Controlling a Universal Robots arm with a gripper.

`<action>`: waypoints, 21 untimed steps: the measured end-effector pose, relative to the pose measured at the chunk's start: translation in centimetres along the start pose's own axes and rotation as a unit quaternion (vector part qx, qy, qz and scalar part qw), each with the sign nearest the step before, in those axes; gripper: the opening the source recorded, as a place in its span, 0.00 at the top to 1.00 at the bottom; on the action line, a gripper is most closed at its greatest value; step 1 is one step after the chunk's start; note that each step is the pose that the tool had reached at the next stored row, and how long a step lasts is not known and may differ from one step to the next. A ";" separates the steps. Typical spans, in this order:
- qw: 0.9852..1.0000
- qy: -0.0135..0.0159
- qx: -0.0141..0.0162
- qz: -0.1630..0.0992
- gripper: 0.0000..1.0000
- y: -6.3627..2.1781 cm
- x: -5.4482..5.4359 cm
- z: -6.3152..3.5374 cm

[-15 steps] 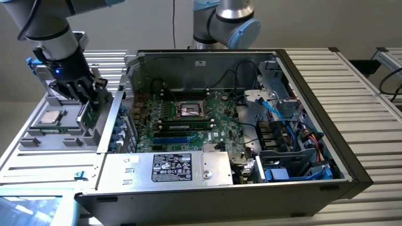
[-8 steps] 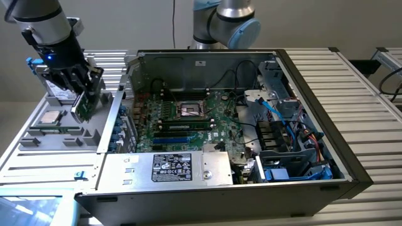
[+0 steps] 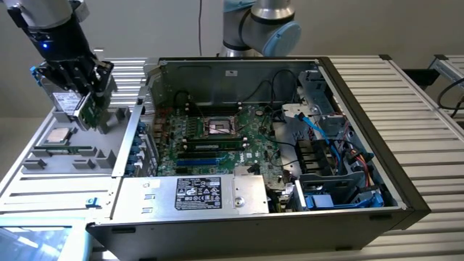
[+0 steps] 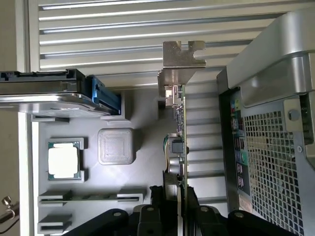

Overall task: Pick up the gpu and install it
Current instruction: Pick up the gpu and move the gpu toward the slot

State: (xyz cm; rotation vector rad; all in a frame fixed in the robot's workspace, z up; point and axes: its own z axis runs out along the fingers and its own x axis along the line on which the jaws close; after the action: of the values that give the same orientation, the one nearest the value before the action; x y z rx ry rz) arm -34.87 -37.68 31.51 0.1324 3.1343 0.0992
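In the exterior view, the black gripper [image 3: 90,98] hangs over the grey moulded parts tray [image 3: 80,142] at the exterior view's left. Its jaws pinch the gpu [image 3: 88,116], a thin green circuit-board card, by its flat faces. That hold seems meant to keep the board on edge, lined up with the narrow tray slots. I cannot tell whether the card's lower edge is clear of the tray, because the card itself covers that spot. The silver box-shaped drive with a white label [image 3: 64,101] stands just behind, partly hidden by the gripper. The small square silver processor chip [image 3: 58,136] lies nearby in its pocket. The open dark computer case [image 3: 254,234] sits just beside the tray with its green motherboard [image 3: 225,136] facing up, and a blue card slot is easy to pick out. In the wrist view, the gpu [image 4: 182,132] appears edge-on as a thin line running from between the black fingers [image 4: 157,201] out to its silver metal end bracket [image 4: 179,61]. Neither face of the card can be read here. The drive [image 4: 49,91] is cut off at the picture's edge, and the case's perforated wall [image 4: 275,147] stands close alongside.
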 end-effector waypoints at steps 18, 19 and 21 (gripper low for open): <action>1.000 0.000 0.000 0.003 0.71 0.67 -3.3 -8.18; 1.000 0.000 0.000 0.004 0.71 0.68 -3.7 -8.63; 1.000 0.000 0.000 0.004 0.71 0.71 -4.6 -9.52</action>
State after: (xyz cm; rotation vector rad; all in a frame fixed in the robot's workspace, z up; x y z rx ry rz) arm -30.26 -37.97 41.06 0.1435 3.1343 0.0992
